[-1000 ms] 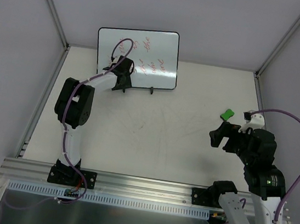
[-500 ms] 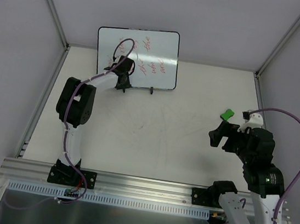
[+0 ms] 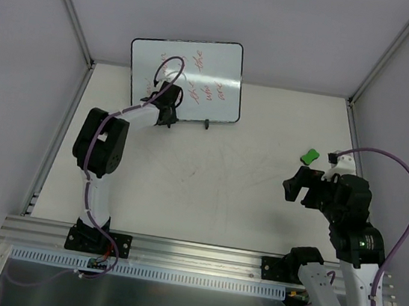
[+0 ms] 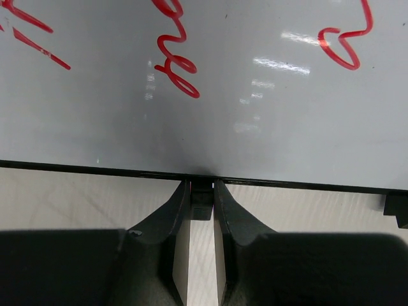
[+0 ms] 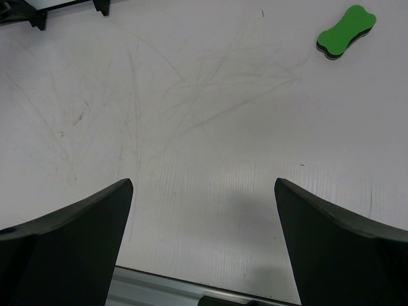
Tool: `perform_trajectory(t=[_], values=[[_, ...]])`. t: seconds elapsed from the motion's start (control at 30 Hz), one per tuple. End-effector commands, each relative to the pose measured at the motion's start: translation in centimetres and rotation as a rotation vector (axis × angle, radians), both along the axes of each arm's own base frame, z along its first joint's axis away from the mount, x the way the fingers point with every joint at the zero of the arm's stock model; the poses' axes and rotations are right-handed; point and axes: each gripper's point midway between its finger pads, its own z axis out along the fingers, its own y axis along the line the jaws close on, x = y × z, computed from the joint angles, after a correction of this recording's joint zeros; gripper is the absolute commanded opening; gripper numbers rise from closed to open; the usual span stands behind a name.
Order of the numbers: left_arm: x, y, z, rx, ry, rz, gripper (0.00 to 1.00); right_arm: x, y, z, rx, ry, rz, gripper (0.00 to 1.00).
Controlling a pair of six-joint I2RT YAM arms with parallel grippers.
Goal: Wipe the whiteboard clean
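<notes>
Currently, left gripper [image 4: 202, 189]: I am seeing it pinching the whiteboard [image 4: 268, 83] by its black foot [image 4: 202, 208].
Right gripper [image 5: 203, 183]: hanging spread wide, green eraser [image 5: 346, 32] lying apart.

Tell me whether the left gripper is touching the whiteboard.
Touching. The left wrist view shows the left gripper pinching a black foot of the whiteboard.

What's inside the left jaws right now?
A small black foot of the whiteboard, just under its bottom edge; the left jaws are shut on it. The foot's sides are hidden by them.
</notes>
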Motion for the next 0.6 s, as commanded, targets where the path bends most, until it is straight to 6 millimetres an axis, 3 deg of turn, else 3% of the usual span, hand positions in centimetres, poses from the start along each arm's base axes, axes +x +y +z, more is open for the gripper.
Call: perform_trajectory(t=[0.0, 0.2, 0.27, 0.43, 0.57], values=[[-3.8, 0.6, 0.2, 0.045, 0.062, 0.018, 0.0, 0.5, 0.7, 1.0, 0.015, -0.057, 0.038, 0.99], [-7.4, 0.5, 0.8, 0.074, 0.073, 0.037, 0.0, 0.1, 1.0, 0.6, 0.011, -0.065, 0.07, 0.99], [-8.9, -0.4, 1.0, 0.081, 0.078, 0.035, 0.0, 0.0, 1.1, 0.3, 0.01, -0.062, 0.078, 0.99], [-13.7, -1.2, -0.9, 0.113, 0.167, 0.074, 0.0, -0.3, 1.2, -0.4, 0.006, -0.059, 0.096, 0.99], [-17.1, -3.1, -1.7, 0.051, 0.215, 0.145, 0.0, -0.7, 1.6, -0.8, 0.024, -0.057, 0.116, 0.99]])
